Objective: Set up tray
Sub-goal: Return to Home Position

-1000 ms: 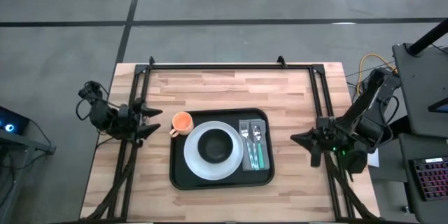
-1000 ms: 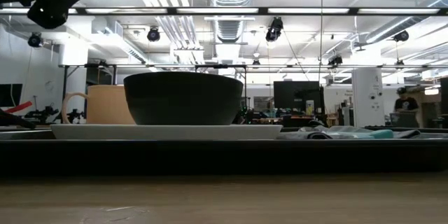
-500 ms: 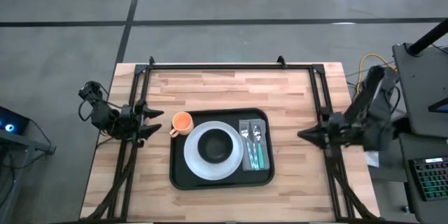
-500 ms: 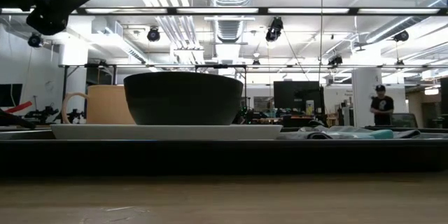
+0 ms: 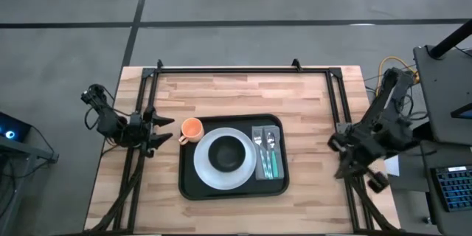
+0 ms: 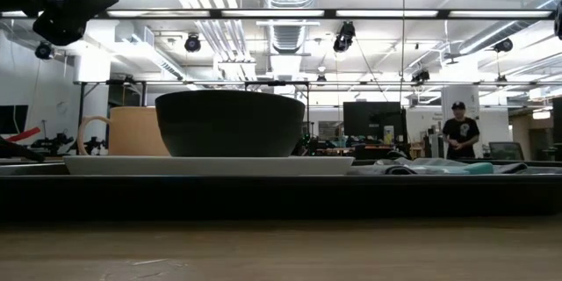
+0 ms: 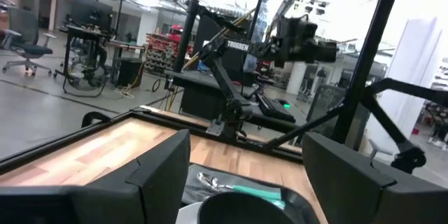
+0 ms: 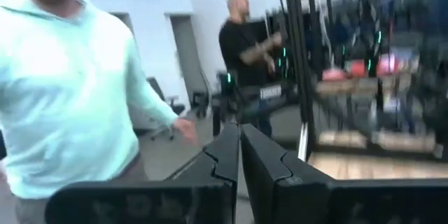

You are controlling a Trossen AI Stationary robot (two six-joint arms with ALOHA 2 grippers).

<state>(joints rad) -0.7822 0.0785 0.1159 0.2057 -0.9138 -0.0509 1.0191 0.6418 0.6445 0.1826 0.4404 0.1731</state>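
Observation:
The black tray [image 5: 190,184] lies mid-table. On it rest a white plate [image 5: 203,168] with a black bowl [image 5: 226,153] and cutlery [image 5: 267,153] along its right side. An orange cup [image 5: 192,127] stands at the tray's far left corner. Whether it stands inside the rim I cannot tell. My left gripper [image 5: 165,129] hovers left of the cup, open and empty, and its wrist view [image 7: 245,175] looks across the bowl [image 7: 238,208]. My right gripper [image 5: 341,168] is at the table's right edge, shut and empty, as its wrist view [image 8: 239,147] shows.
A black frame [image 5: 236,68] runs along the table's far edge and down both sides. Bare wood [image 5: 236,92] lies between the tray and the far edge. A person [image 6: 457,132] stands in the room beyond. People [image 8: 70,91] show in the right wrist view.
My right gripper has drawn back from the tray toward the table's right edge and turned from pointing left to pointing toward the near edge. A person in the room behind has walked leftward in the low view.

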